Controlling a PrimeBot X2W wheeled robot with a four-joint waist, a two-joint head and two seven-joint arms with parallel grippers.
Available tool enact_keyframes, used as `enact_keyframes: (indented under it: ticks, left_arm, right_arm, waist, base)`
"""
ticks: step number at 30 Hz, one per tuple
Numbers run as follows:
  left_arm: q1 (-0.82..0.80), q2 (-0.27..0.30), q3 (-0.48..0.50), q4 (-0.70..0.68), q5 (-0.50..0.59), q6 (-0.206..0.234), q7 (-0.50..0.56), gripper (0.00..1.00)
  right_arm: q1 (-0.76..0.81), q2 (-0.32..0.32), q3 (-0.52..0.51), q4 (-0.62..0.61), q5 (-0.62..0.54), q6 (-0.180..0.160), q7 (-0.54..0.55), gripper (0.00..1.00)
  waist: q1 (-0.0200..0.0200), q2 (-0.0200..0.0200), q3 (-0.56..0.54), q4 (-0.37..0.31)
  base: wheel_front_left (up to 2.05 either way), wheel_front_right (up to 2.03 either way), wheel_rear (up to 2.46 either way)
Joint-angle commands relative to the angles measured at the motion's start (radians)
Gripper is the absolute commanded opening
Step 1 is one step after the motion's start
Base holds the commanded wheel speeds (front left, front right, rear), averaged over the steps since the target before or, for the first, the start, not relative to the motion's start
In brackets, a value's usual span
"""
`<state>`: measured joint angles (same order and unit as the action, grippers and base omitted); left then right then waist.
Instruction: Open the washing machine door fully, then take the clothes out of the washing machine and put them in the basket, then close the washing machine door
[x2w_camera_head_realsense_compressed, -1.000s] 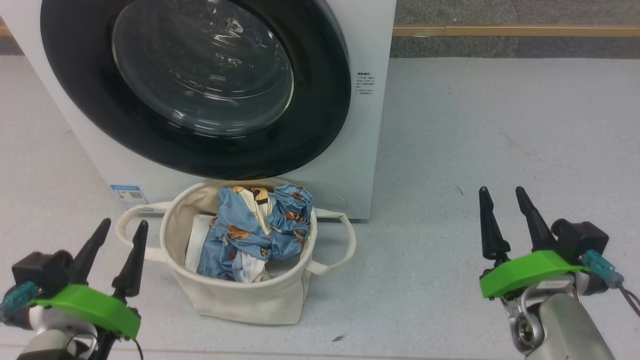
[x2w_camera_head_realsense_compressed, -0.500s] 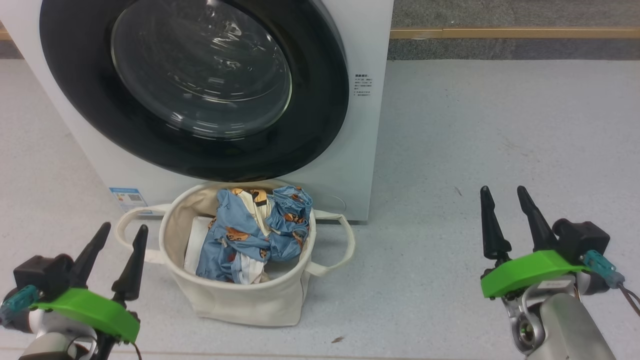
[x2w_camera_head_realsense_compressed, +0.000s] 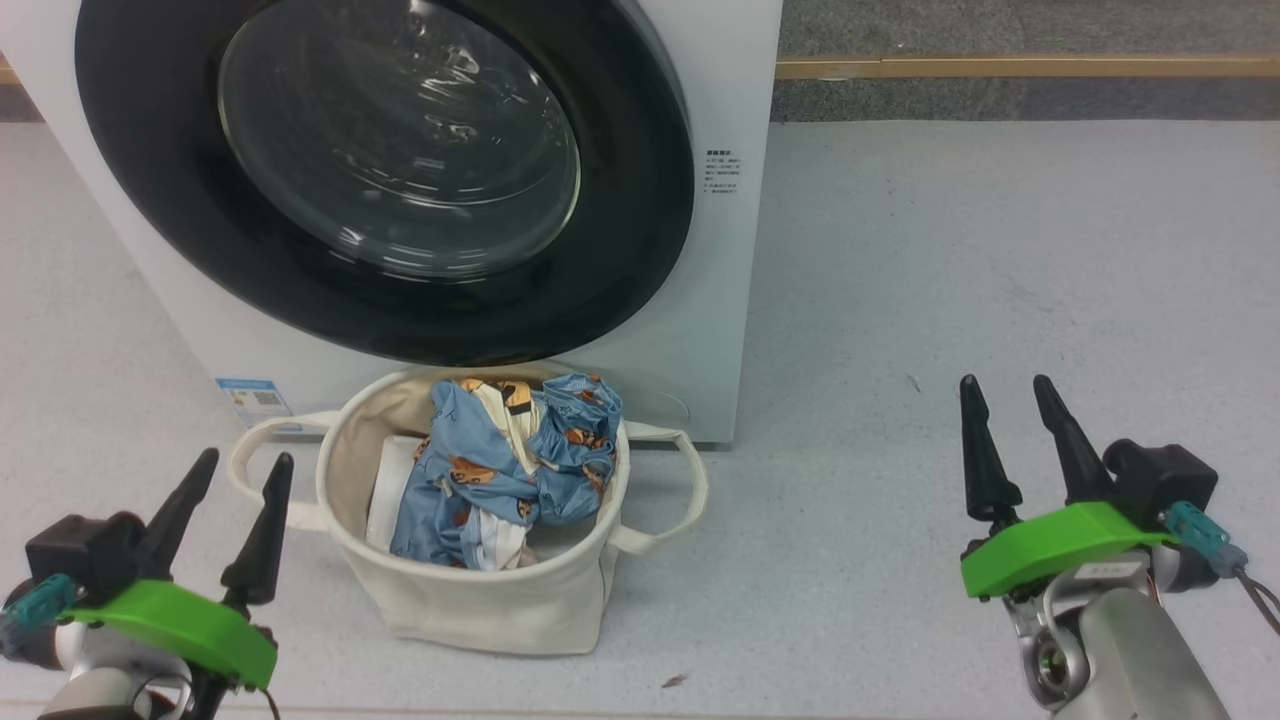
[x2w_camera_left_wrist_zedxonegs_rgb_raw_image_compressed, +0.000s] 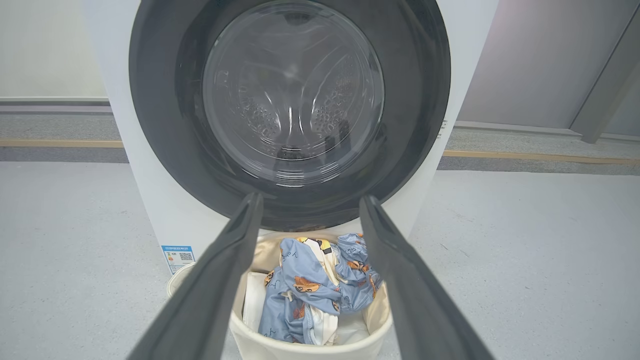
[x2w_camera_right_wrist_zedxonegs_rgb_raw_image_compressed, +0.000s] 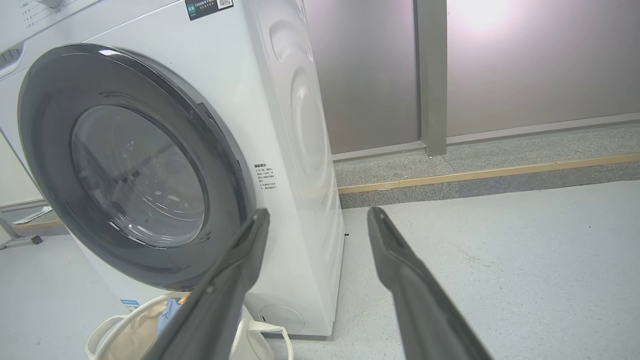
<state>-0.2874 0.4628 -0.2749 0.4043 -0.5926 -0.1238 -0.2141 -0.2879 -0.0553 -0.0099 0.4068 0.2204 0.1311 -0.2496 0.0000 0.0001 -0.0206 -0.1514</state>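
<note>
Apparently at the closing stage. The washing machine, a smooth white box, fills the upper left of the head view. Its door, a glossy black rim round clear domed glass, looks flush with the front and is judged shut; the latch itself cannot be seen. To finish well: check the rim sits even all round, and press on the hard rim, not the glass, if a gap shows. The basket, a soft cream canvas tub with looped handles, stands lower centre, just before the machine. It holds the clothes, crumpled light-blue printed fabric. The left gripper, lower left, and the right gripper, lower right, have their fingers spread wide, holding nothing.
</note>
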Motion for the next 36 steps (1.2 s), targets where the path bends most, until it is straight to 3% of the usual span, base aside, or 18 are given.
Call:
enact_keyframes:
  ticks: [1,34,35,36]
  left_arm:
    - [-0.049,0.05,0.041,-0.02,0.0,-0.002,-0.011,1.0]
    - [-0.06,0.065,0.011,-0.009,0.001,0.0,-0.025,1.0]
    - [-0.001,0.013,-0.034,0.019,-0.003,0.0,-0.013,0.0]
    - [0.001,0.006,-0.035,0.025,-0.004,0.0,-0.013,0.0]
  right_arm:
    - [-0.028,0.005,0.024,-0.028,-0.006,0.0,-0.012,1.0]
    - [-0.033,0.005,0.02,-0.022,-0.018,0.0,-0.012,1.0]
    - [0.0,0.0,-0.002,0.009,-0.01,0.0,0.0,0.0]
    - [0.002,0.0,-0.002,0.018,-0.008,0.0,0.002,0.0]
  waist:
    - [0.0,-0.0001,-0.001,0.0]
    - [0.0,-0.0001,-0.005,0.003]
    - [0.0,-0.0001,-0.005,0.004]
    - [0.0,-0.0001,-0.005,0.004]
  base:
    - [0.0,0.0,0.0]
    - [0.0,0.0,0.0]
    - [0.0,0.0,0.0]
    - [0.0,0.0,0.0]
